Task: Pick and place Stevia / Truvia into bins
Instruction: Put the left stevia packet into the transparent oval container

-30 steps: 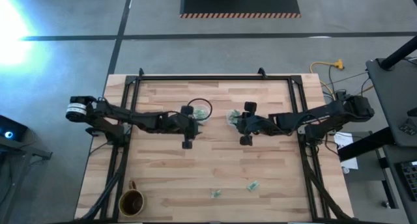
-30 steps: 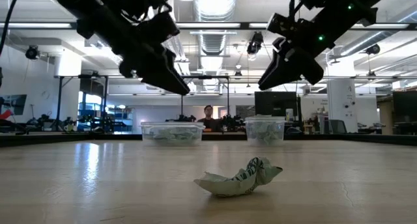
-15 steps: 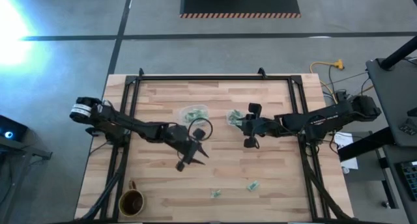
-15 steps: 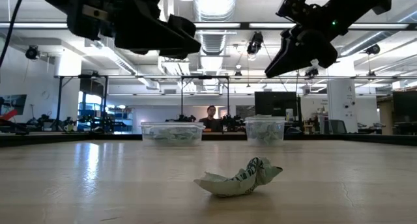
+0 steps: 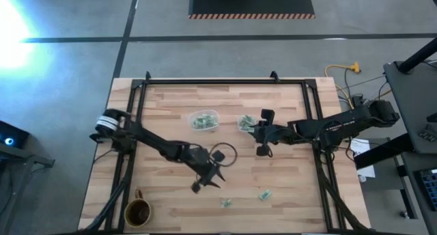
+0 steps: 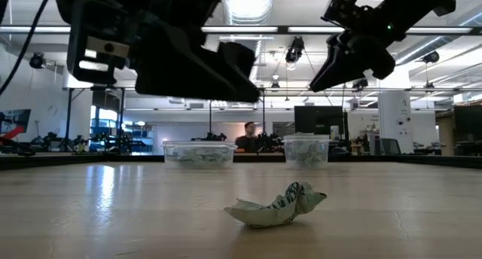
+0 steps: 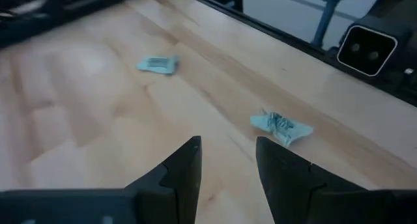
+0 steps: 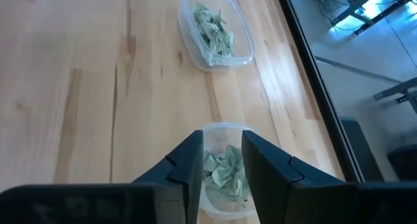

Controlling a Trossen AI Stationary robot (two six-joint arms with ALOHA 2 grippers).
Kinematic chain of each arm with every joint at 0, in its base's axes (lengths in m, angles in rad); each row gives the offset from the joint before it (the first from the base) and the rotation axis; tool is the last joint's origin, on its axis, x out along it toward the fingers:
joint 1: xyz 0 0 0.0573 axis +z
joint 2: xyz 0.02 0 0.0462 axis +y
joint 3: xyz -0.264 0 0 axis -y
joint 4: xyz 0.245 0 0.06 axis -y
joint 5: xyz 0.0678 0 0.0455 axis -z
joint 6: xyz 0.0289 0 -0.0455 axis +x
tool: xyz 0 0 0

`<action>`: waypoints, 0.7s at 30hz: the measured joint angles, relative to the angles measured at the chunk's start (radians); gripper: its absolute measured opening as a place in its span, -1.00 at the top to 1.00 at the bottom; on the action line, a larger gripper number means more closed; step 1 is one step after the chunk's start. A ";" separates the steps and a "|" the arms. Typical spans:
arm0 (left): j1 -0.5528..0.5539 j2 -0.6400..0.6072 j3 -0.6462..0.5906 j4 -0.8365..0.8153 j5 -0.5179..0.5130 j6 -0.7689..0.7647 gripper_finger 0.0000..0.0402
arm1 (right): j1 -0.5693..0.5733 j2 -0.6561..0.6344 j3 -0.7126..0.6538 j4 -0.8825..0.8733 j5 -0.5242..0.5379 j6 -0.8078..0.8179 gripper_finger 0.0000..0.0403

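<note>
Two pale green Stevia / Truvia packets lie loose near the table's front edge, one (image 5: 225,203) left of the other (image 5: 265,194). The left wrist view shows them as a flat packet (image 7: 156,64) and a crumpled one (image 7: 281,125). My left gripper (image 5: 207,185) hovers open just behind them, slanting down, with nothing between its fingers (image 7: 228,159). The wider bin (image 5: 203,120) and the smaller bin (image 5: 244,123) stand mid-table and hold packets. My right gripper (image 5: 252,129) hangs open over the smaller bin (image 8: 225,127), empty.
A brown mug (image 5: 138,211) stands at the front left corner. Black frame rails (image 5: 136,112) run along the table's sides and back. A small camera box (image 7: 368,49) sits at the near edge. Bare wood lies between the bins and the loose packets.
My left gripper has swung from beside the wider bin toward the table's near edge and right, sinking and tipping toward the loose packets. My right gripper has risen slightly over the smaller bin. The packets and bins have not moved.
</note>
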 joint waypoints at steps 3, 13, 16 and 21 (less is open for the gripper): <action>-0.015 0.074 0.057 -0.004 0.032 0.000 0.35 | 0.000 0.000 0.000 -0.004 0.000 0.011 0.51; -0.024 0.236 0.227 -0.096 0.166 -0.004 0.35 | 0.000 0.000 0.000 -0.012 -0.003 0.020 0.56; -0.024 0.268 0.261 -0.115 0.193 -0.025 0.35 | 0.000 0.000 0.000 -0.013 -0.003 0.022 0.56; -0.028 0.286 0.279 -0.115 0.196 -0.027 0.35 | 0.000 0.000 0.000 -0.015 -0.003 0.026 0.55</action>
